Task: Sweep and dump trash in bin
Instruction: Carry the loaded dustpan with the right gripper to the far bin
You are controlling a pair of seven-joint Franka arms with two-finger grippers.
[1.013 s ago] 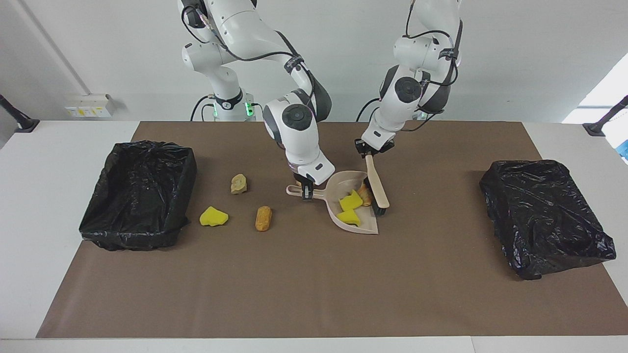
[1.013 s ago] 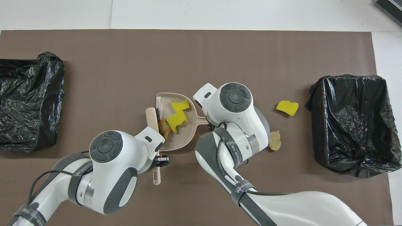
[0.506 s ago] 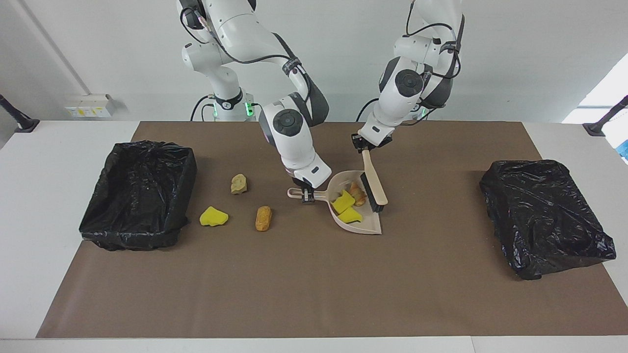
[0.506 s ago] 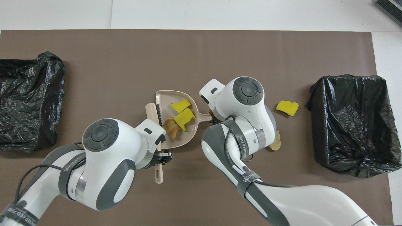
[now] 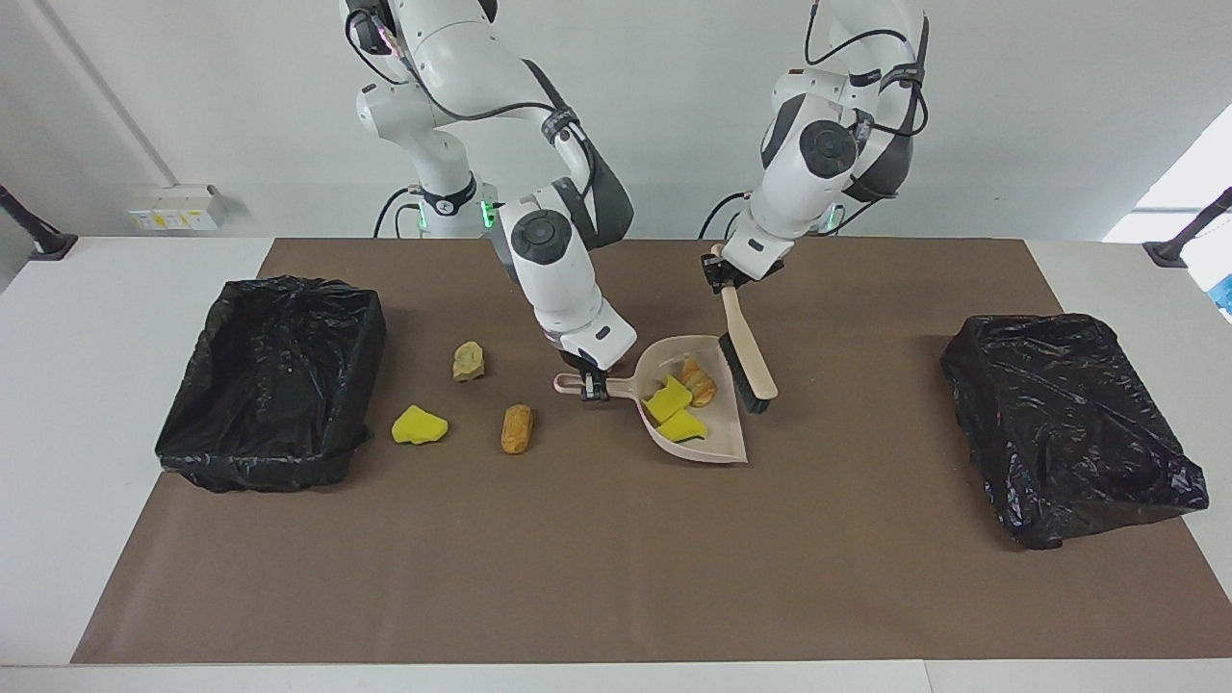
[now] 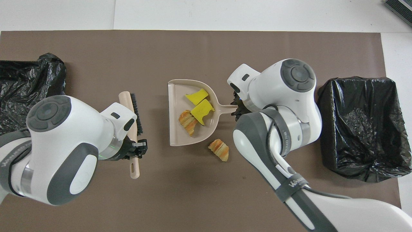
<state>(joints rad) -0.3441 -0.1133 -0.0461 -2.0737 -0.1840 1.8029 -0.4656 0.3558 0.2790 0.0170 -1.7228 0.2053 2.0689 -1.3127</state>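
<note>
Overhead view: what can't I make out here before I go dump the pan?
- Overhead view: the right arm covers the yellow sponge chunk and the tan piece. Only the facing view shows them.
- Overhead view: the bin at the left arm's end is cut off by the picture's edge and partly covered by the left arm.
- Facing view: that bin's inside is hidden by its crumpled black liner.

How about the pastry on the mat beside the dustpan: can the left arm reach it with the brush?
Probably yes. The left gripper holds the brush, and bare mat runs from it to the pastry; the right arm and its dustpan crowd close.
</note>
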